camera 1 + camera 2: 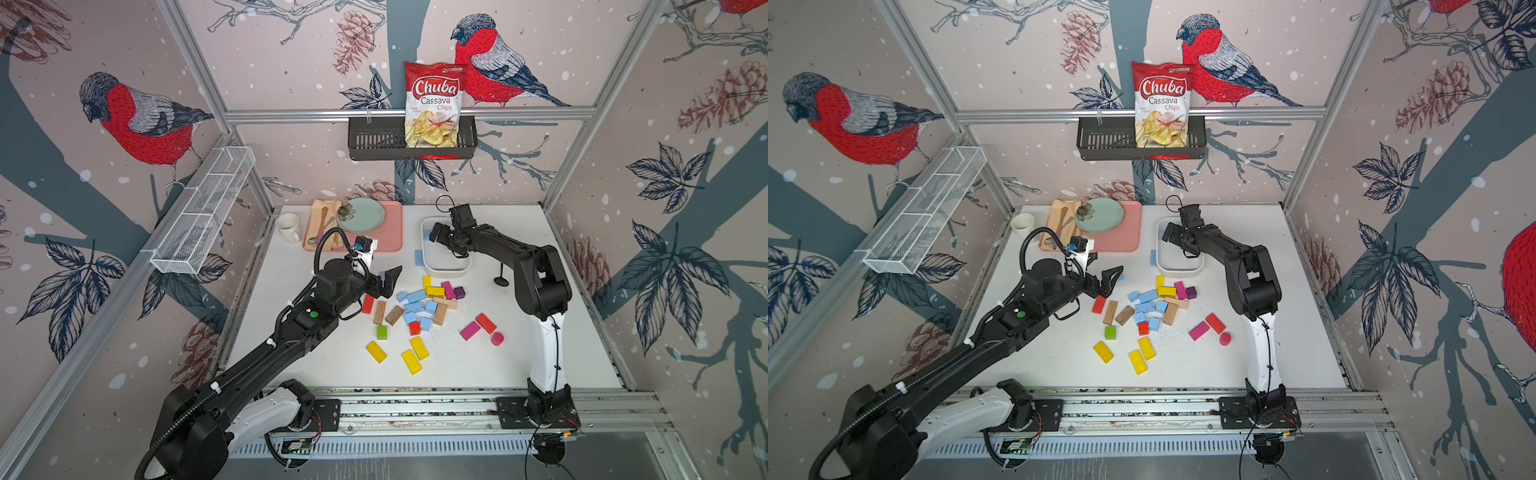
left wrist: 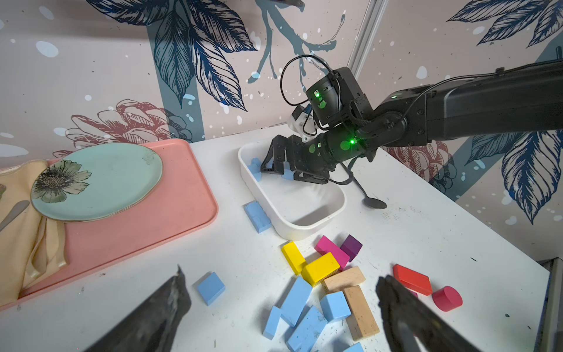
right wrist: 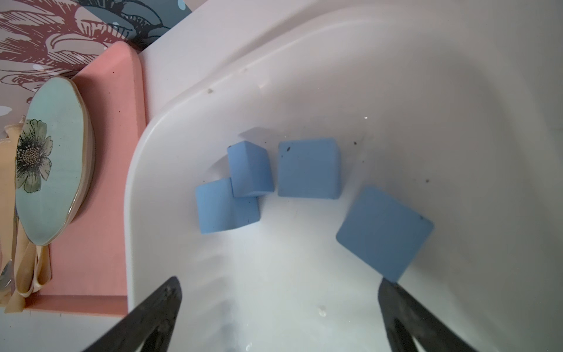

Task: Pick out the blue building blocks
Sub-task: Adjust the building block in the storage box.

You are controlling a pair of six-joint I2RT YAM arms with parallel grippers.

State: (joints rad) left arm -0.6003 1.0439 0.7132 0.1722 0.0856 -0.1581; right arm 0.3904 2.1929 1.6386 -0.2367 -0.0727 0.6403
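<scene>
past right hand (image 3: 278, 279), wrist view alone shows four blue blocks (image 3: 307, 167).

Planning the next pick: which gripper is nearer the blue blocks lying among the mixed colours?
Left. The left gripper hangs open high above those blue blocks. The right gripper is open over the white bin, farther from them.

Four blue blocks (image 3: 307, 167) lie in one white tub (image 3: 213, 100); at least seven more sit on the worktop (image 1: 478, 374). Also there: five yellow blocks (image 1: 376, 352), four plain wooden blocks (image 1: 379, 312), three red blocks (image 1: 485, 323), two magenta blocks (image 1: 470, 331), one purple block (image 1: 459, 293), one green block (image 1: 382, 332), one crimson cylinder (image 1: 497, 338).
</scene>
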